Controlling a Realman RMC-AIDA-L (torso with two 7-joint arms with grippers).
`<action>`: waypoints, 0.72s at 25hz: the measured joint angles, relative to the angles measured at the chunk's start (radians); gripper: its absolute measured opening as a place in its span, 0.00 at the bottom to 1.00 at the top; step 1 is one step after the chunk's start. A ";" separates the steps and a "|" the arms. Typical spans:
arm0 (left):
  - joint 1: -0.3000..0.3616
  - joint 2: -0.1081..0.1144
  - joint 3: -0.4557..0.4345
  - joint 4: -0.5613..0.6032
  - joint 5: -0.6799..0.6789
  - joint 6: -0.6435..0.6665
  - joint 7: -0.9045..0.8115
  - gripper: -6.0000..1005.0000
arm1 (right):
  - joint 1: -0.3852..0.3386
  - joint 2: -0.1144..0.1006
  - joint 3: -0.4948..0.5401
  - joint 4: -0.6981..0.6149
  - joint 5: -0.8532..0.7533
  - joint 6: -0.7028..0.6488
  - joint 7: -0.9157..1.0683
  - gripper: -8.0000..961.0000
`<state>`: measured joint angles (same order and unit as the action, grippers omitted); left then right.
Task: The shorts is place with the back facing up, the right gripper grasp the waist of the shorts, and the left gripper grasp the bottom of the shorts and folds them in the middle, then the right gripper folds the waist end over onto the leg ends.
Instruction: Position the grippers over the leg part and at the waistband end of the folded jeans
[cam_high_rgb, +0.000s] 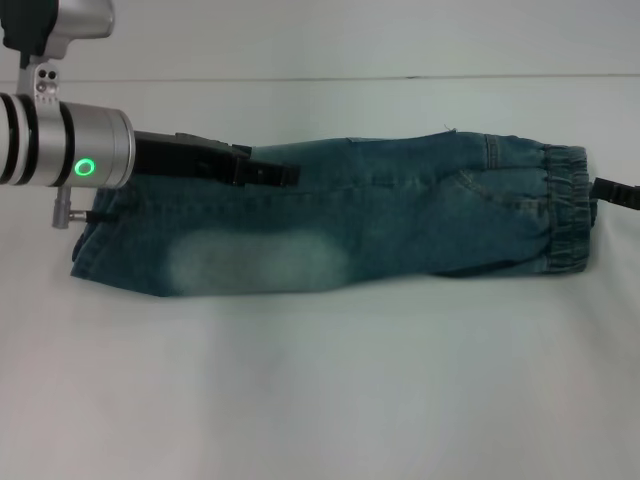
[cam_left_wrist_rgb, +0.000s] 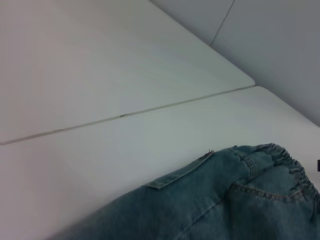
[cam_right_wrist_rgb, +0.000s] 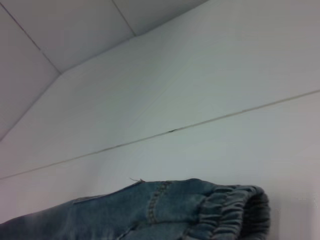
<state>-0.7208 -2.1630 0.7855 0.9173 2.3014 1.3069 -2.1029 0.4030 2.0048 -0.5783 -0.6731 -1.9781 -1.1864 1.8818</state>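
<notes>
The shorts (cam_high_rgb: 340, 215) are already folded lengthwise beneath the left tool (cam_high_rgb: 270, 174), whose spread cannot be told; the waist-over-legs fold is left.

The faded blue-green denim shorts (cam_high_rgb: 400, 215) lie folded lengthwise on the white table (cam_high_rgb: 320, 390), stretched across it — the elastic waistband (cam_high_rgb: 565, 208) at the robot's right end, the hemmed leg ends (cam_high_rgb: 95, 250) at its left. The left gripper (cam_high_rgb: 265, 172) reaches in from the left over the far edge of the leg part. Just beyond the waistband, the right gripper (cam_high_rgb: 618, 192) shows only as a tip.
</notes>
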 joint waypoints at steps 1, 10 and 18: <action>0.000 0.000 0.000 0.000 -0.002 -0.001 0.000 0.88 | 0.001 0.002 0.000 0.000 0.000 -0.001 -0.003 0.94; -0.003 0.001 0.000 0.000 -0.005 -0.005 0.000 0.88 | 0.013 0.022 -0.007 0.016 -0.002 -0.006 -0.023 0.93; -0.012 0.006 0.000 -0.003 0.000 -0.006 -0.001 0.88 | -0.004 0.060 -0.008 0.019 -0.004 -0.019 -0.059 0.92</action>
<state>-0.7326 -2.1569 0.7853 0.9143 2.3012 1.3011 -2.1039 0.3991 2.0652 -0.5860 -0.6543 -1.9823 -1.2054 1.8233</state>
